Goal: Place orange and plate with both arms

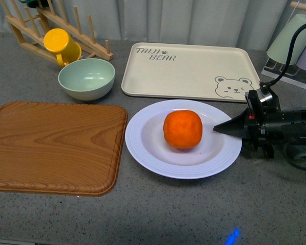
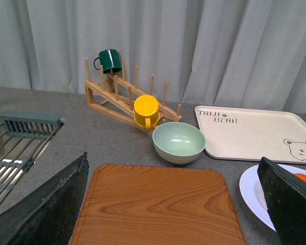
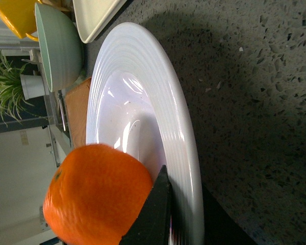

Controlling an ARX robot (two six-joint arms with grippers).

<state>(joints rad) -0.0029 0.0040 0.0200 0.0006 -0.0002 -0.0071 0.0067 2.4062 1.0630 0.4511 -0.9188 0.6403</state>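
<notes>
Sitting on grey counter (image 1: 194, 214), plate (image 1: 143, 138) holds orange (image 1: 182, 129); left hand (image 2: 173, 158) spread, right hand (image 1: 218, 129) unclear.

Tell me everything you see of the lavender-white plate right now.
The round pale lavender-white plate is glossy, with a deep well and wide ribbed rim. It lies flat on the grey speckled counter, beside the wooden board, before the beige bear tray. The bright orange fruit sits in its well. The pointed tip of the right gripper overlaps its rim; contact is unclear.
</notes>
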